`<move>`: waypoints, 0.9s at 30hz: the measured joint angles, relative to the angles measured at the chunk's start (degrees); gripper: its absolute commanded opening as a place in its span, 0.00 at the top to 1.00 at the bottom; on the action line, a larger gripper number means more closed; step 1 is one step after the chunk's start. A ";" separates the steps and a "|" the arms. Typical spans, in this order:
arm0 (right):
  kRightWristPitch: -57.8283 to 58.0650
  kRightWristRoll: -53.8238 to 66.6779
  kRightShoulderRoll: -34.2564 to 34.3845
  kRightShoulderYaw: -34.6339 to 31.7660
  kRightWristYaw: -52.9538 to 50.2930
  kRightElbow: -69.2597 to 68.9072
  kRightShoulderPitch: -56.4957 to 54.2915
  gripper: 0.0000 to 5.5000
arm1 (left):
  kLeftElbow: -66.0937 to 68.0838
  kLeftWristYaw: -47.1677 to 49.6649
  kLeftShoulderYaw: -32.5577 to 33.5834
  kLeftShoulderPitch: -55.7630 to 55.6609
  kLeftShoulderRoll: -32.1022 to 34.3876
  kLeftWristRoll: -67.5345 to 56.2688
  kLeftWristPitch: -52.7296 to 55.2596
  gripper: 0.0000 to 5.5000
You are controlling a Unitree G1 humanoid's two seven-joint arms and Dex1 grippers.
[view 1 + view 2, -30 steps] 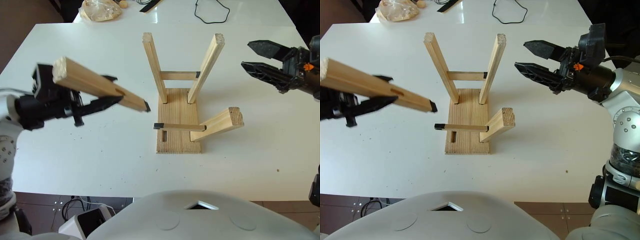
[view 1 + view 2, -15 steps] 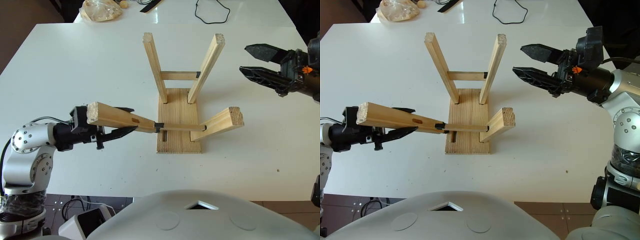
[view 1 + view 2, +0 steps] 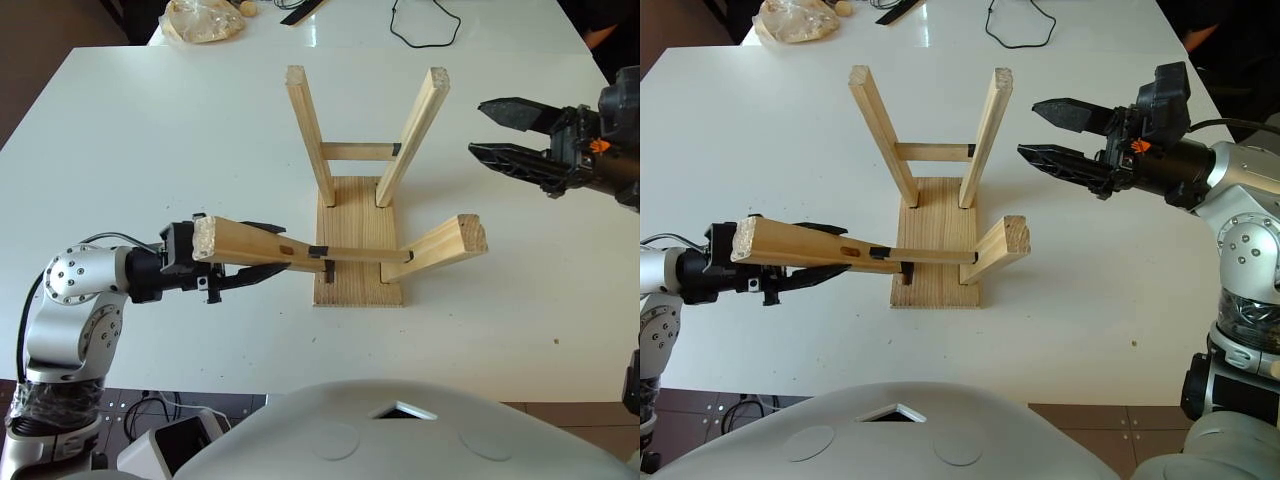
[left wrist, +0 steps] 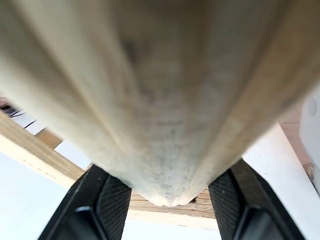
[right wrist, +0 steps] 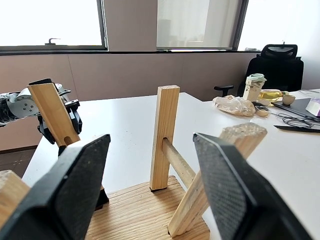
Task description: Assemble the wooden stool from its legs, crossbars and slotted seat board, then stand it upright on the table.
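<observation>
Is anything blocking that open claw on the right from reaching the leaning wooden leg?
Nothing visible does. Only bare table lies between the right gripper and the leaning leg. The nearest upright leg stands off to the gripper's left, clear of that path.

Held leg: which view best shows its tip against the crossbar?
Right eye view: the whole leg shows, its tip at the crossbar. Left eye view shows the same. Left wrist view: a close blur. Right wrist view: far off, partly covered.

wide-parted tool (image 5: 150,141) before upright legs (image 5: 166,112)
</observation>
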 measured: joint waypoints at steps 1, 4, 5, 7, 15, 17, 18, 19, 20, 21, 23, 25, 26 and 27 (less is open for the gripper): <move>-0.10 -0.07 0.00 0.09 0.01 0.00 0.00 0.44 | -0.18 -0.28 -0.20 0.31 0.35 -0.04 -0.24 0.63; -0.25 -0.60 0.01 0.48 0.02 -0.17 0.01 0.44 | -1.31 -1.54 -0.93 1.31 2.09 -0.03 -0.95 0.63; -0.33 -0.85 0.01 0.61 0.02 -0.28 0.01 0.44 | -1.54 -1.54 -1.09 1.40 2.36 -0.03 -1.02 0.63; -0.53 -1.23 0.01 1.02 0.04 -0.35 0.02 0.44 | -1.95 -1.50 -1.54 1.40 3.38 -0.03 -1.03 0.63; -0.95 -2.37 0.03 2.24 0.50 -0.80 0.19 0.44 | -2.15 1.75 -7.99 -4.84 6.75 2.65 5.43 0.63; -1.09 -2.86 0.04 2.71 0.69 -1.12 0.25 0.44 | -2.15 4.38 -9.67 -8.57 6.72 2.49 9.66 0.63; -1.11 -3.12 0.05 2.93 0.75 -1.14 0.24 0.44 | -2.16 4.91 -9.90 -9.31 6.73 2.50 10.47 0.63; -1.11 -3.25 0.07 3.23 0.83 -1.16 0.24 0.44 | -2.16 5.37 -10.07 -9.90 6.73 2.51 11.23 0.63; -1.11 -3.27 0.09 3.55 0.91 -1.28 0.24 0.44 | -2.31 5.56 -10.18 -10.19 6.76 2.56 11.50 0.63; -1.11 -3.28 0.10 3.74 0.92 -1.41 0.25 0.44 | -2.52 5.63 -10.21 -10.09 6.79 2.57 11.50 0.63; -1.11 -3.27 0.12 3.80 0.88 -1.83 0.27 0.44 | -3.02 5.96 -10.17 -9.56 6.89 2.60 11.50 0.63; -1.05 -3.02 0.25 3.66 0.36 -2.20 0.28 0.44 | -3.48 6.33 -10.07 -8.94 6.99 2.58 11.58 0.63; -0.87 -2.54 0.60 3.30 -0.38 -2.33 0.20 0.44 | -3.72 6.59 -10.10 -8.92 6.99 2.54 11.80 0.63; -0.55 -1.10 1.47 2.23 -2.41 -2.35 -0.48 0.44 | -4.14 7.24 -10.21 -9.01 6.98 2.42 12.28 0.63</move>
